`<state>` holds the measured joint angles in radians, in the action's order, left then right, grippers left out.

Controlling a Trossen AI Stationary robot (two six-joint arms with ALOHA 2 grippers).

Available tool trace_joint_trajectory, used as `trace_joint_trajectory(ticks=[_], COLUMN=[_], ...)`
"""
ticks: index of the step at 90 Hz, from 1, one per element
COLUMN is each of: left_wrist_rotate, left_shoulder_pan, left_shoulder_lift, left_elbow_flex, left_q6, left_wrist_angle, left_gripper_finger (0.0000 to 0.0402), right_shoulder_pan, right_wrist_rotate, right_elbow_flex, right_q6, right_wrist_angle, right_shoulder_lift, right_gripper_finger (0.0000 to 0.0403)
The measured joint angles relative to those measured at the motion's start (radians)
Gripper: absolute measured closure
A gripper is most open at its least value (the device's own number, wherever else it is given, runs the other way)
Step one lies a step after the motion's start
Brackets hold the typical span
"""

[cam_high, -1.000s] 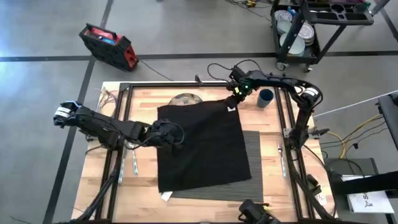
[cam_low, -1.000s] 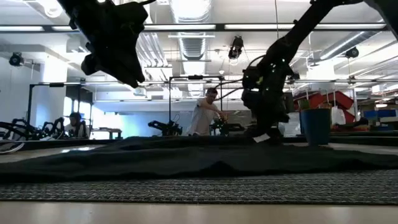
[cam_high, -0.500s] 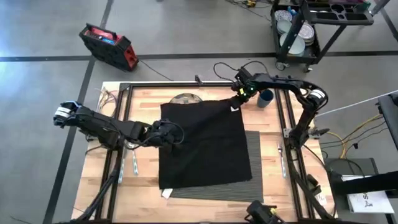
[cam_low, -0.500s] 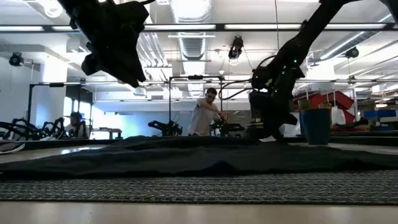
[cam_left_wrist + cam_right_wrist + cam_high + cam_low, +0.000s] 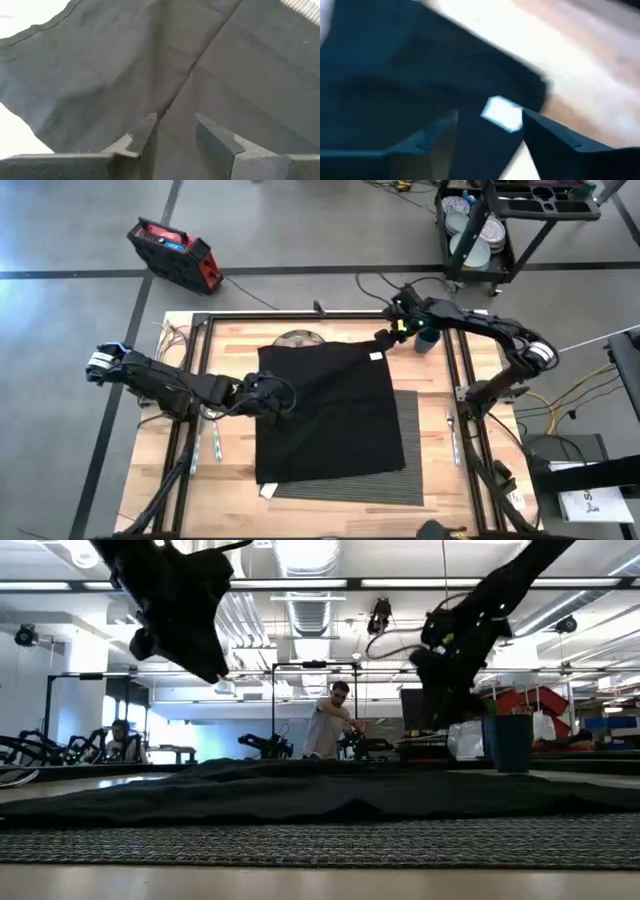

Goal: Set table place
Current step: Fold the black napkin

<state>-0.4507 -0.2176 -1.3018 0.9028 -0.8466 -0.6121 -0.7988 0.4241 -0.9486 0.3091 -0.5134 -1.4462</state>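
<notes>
- The table point(image 5: 230, 480) carries a dark grey ribbed placemat point(image 5: 408, 470), which lies toward the table's right and near side.
- A black cloth point(image 5: 325, 415) is spread flat over most of the placemat; only a strip of the placemat shows along the cloth's right and near edges.
- A small white tag point(image 5: 377, 357) sits on the cloth's far right corner; a second white tag point(image 5: 267, 491) shows at its near left corner.
- The left gripper point(image 5: 283, 402) hovers low over the cloth's left edge. In the left wrist view its fingers point(image 5: 142, 137) stand narrowly apart with nothing between them.
- The right gripper point(image 5: 385, 338) hangs above the cloth's far right corner, clear of it. In the right wrist view its fingers point(image 5: 432, 140) are spread, empty, with the tag showing between them.
- A blue cup point(image 5: 427, 338) stands just beside the right gripper.
- A round dish point(image 5: 296, 339) lies at the cloth's far edge, partly covered.
- A person point(image 5: 330, 725) stands in the room behind the table.
</notes>
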Motion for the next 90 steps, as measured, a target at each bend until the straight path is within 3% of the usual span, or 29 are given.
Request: trace_joint_trajectory(ticks=[12, 40, 71, 90], left_wrist_rotate=[-0.020, -0.003, 0.026, 0.217], left_shoulder_pan=[0.008, 0.142, 0.349, 0.607], left_shoulder_lift=[0.000, 0.000, 0.000, -0.038], left_elbow_flex=[0.000, 0.007, 0.068, 0.095], left_q6=[0.006, 0.219, 0.444, 0.470], left_wrist_angle=[-0.057, -0.062, -0.008, -0.014], left_gripper_finger=[0.0288, 0.0288, 0.0288, 0.0288], right_shoulder_pan=[0.103, 0.547, 0.819, 0.931], right_wrist_rotate=[-0.042, -0.398, -0.513, -0.588], right_elbow_flex=[0.054, 0.183, 0.184, 0.187], right_q6=[0.122, 0.422, 0.595, 0.602], right_wrist_angle=[-0.006, -0.010, -0.034, -0.057], right_shoulder_lift=[0.143, 0.412, 0.418, 0.350], right_gripper_finger=[0.0162, 0.0181, 0.0213, 0.0229])
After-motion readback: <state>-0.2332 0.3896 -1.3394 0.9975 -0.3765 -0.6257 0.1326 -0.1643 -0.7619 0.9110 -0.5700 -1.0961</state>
